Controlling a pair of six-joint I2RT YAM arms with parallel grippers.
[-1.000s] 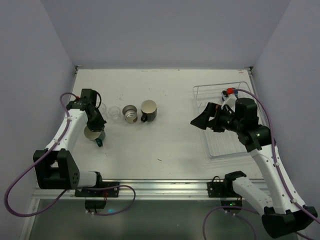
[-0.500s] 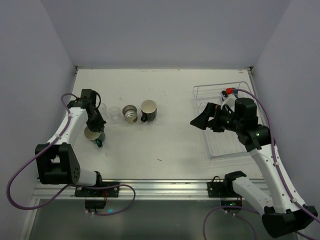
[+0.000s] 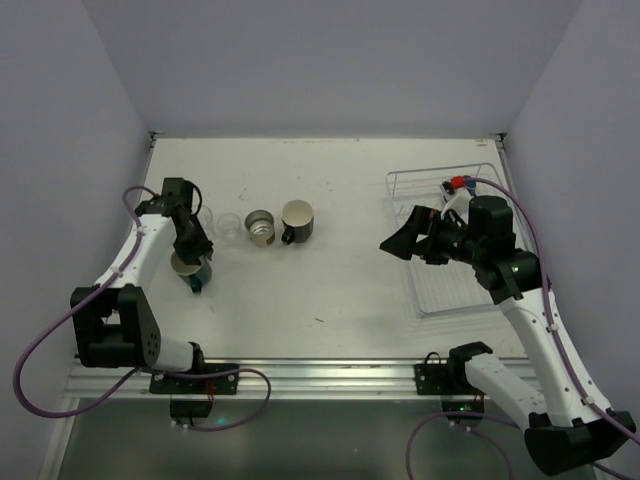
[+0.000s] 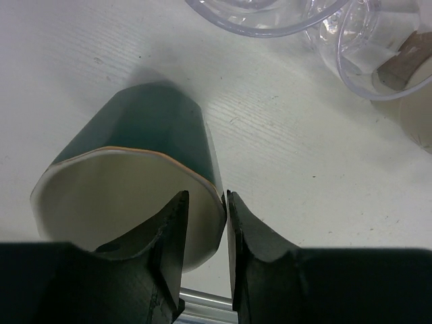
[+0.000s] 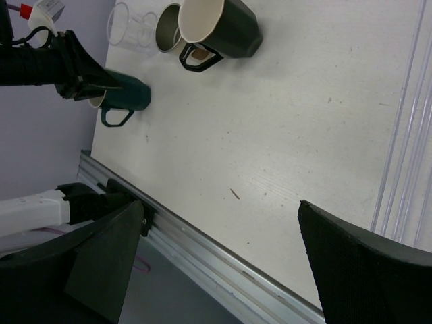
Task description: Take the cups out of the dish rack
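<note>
A dark teal mug (image 3: 190, 268) with a cream inside stands on the table at the left. My left gripper (image 3: 193, 260) is over it. In the left wrist view the mug's (image 4: 135, 169) rim runs between the two fingers of the left gripper (image 4: 206, 196), one inside and one outside. The jaws are slightly parted with slack around the wall, so the gripper is open. The white wire dish rack (image 3: 450, 290) lies at the right; no cup shows in its visible part. My right gripper (image 3: 395, 243) hangs wide open and empty left of it.
Behind the teal mug stand two clear tumblers (image 3: 229, 225), a grey cup (image 3: 260, 227) and a dark handled mug (image 3: 296, 221) in a row. The right wrist view shows that dark mug (image 5: 223, 27), the rack's edge (image 5: 405, 135) and the table's front rail (image 5: 202, 250).
The left jaws, shut on the teal mug's rim before, have parted a little. The mug has shifted slightly with the arm. The right arm has not moved.
</note>
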